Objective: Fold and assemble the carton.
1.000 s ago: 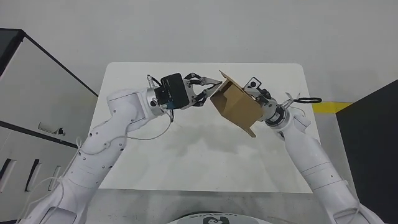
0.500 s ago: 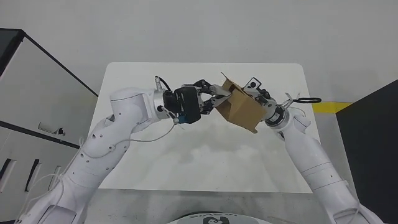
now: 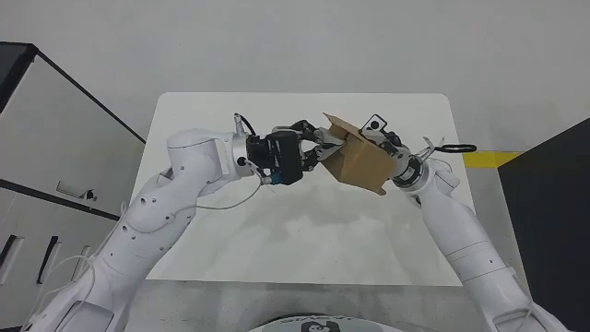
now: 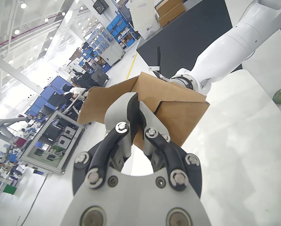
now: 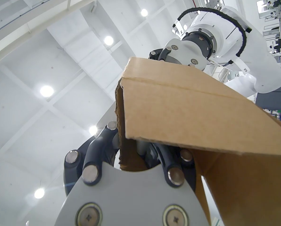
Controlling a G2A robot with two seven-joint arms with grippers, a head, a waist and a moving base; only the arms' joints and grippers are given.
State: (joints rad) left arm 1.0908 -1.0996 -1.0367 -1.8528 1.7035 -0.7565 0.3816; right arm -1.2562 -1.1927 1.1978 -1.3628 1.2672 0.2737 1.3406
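Top view, centre right of frame: brown carton [image 3: 361,161], partly folded, held tilted over the white table [image 3: 277,240], with one flap [image 3: 336,123] raised at its upper left. My left claw [image 3: 316,148]: clenched on the carton's left edge. My right claw [image 3: 380,144]: grasping the carton's right wall, card pinched between its fingers. My two arms meet the carton from opposite sides.

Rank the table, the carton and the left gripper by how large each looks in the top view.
1. table, by far the largest
2. carton
3. left gripper, about as large as the carton; it sits right at the carton, so nearness hardly matters.
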